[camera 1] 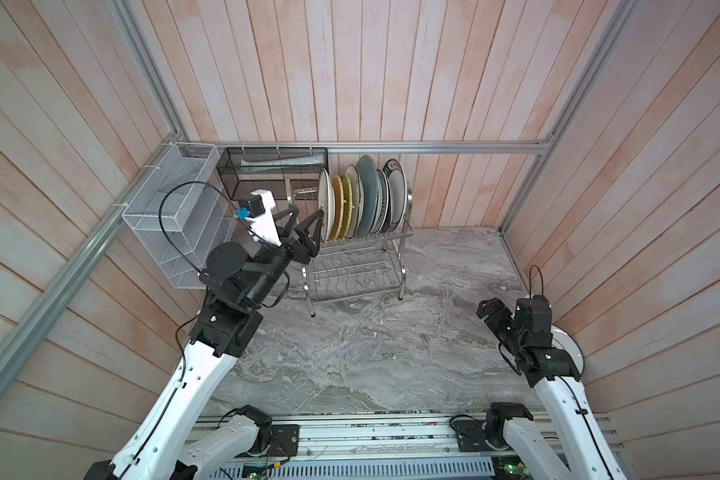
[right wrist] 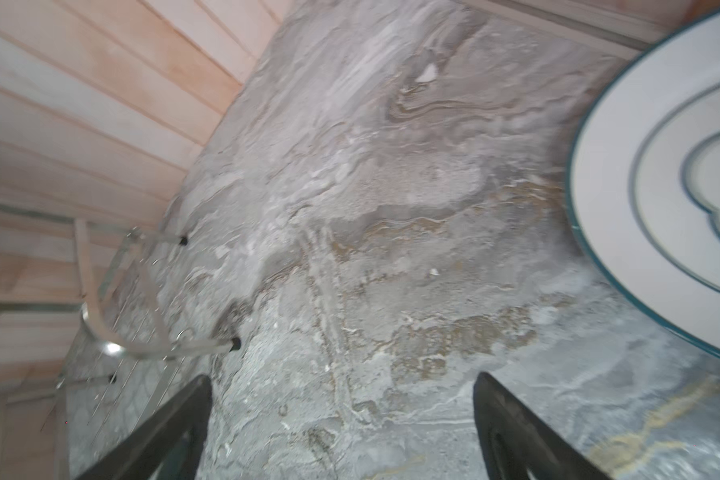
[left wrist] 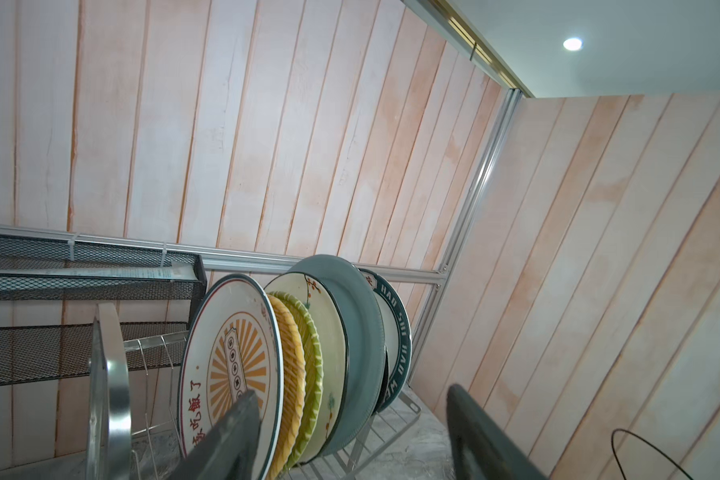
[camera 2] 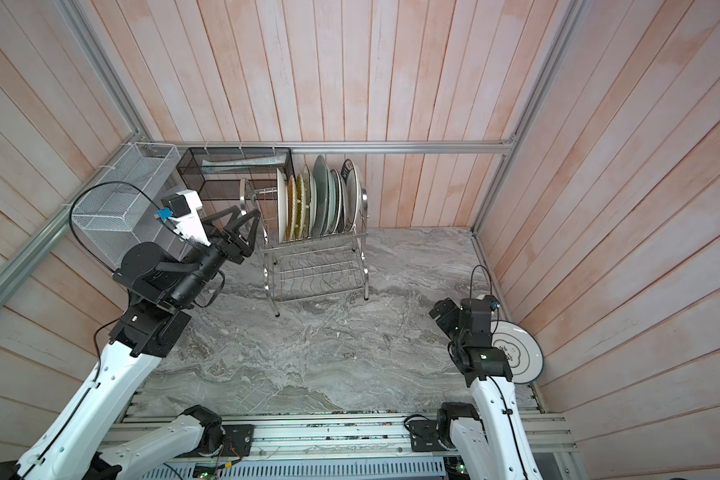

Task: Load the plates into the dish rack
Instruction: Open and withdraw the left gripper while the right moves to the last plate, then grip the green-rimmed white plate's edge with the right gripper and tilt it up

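**Asker:** Where are the plates?

**Describer:** Most of the plates stand on edge in a row on the upper tier of the dish rack, a shiny two-tier wire stand against the back wall. The sunburst plate, white with orange rays, sits at the rack's left end. Yellow, green, cream floral, teal and lettered-rim plates follow to its right.

**Asker:** Is any plate outside the rack?

**Describer:** One. A blue-ringed white plate lies flat on the grey marble table, well to the right of the rack and in front of it, partly hidden by the right arm.

**Asker:** What about the left gripper?

**Describer:** The left gripper hovers just beside the rack's left end, near the sunburst plate. Its jaws are spread and it holds nothing.

**Asker:** And the right one?

**Describer:** The right gripper hangs over bare table, well in front and to the right of the rack, near the blue-ringed white plate. Its fingers are wide apart and empty.
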Controlling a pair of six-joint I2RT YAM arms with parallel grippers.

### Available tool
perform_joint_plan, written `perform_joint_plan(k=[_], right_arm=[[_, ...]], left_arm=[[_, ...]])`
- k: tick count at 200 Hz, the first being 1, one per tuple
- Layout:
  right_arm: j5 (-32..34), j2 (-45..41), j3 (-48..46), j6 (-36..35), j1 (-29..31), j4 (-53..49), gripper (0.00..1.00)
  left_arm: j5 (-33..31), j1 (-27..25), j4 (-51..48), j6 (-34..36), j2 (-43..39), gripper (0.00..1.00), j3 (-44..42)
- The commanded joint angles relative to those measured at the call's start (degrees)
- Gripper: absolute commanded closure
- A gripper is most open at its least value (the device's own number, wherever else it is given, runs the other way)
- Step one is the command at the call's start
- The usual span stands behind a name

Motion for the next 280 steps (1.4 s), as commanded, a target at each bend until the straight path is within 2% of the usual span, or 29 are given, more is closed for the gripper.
perform_joint_plan(k=[1,26,65,105,147,159,194,219,245,280], right_arm=[[2.23,-1.86,-2.55,4.30,-6.16,-2.37,0.02],[-3.33,-7.43,-7.21,8.28,-15.45,-1.33,0.02],[-2.42,-11.04,-9.55,14.19,-26.85,-7.13,0.02],[-9.97,-15.24,-15.60,18.28,-36.32,-8.44,0.02],[-10.30,-15.44,-17.40,22.98,-38.83,-9.94,0.04],[-10.77,-15.45,-18.44,23.88,-39.84,-9.82,0.05],[-10.33,-16.91,-21.77,24.74,-42.84,-8.78,0.07],[-11.31,-17.01,-23.78,26.53,-44.41,-7.37,0.14],[-9.03,-16.91,-24.05,27.34,-45.33,-5.59,0.19],[-8.63,-15.47,-26.54,29.22,-45.80,-0.65,0.32]], left_arm=[[6.75,0.30,-4.06,-0.99,-0.85,0.23,-5.10],[9.14,0.25,-3.95,-1.57,-1.62,0.21,-10.03],[13.28,0.27,-0.77,-5.16,-2.61,0.20,-15.97],[14.39,0.27,-0.10,-5.88,-2.67,0.17,-18.04],[17.91,0.29,1.94,-9.02,-3.04,0.09,-20.89],[20.07,0.26,3.79,-10.62,-2.82,0.00,-22.48],[22.28,0.32,5.92,-12.52,-0.78,0.00,-24.62],[22.57,0.28,7.06,-12.96,-0.03,0.00,-24.60],[22.37,0.26,6.90,-13.11,-0.53,0.00,-24.71],[20.60,0.26,6.16,-12.78,-1.91,0.00,-24.86]])
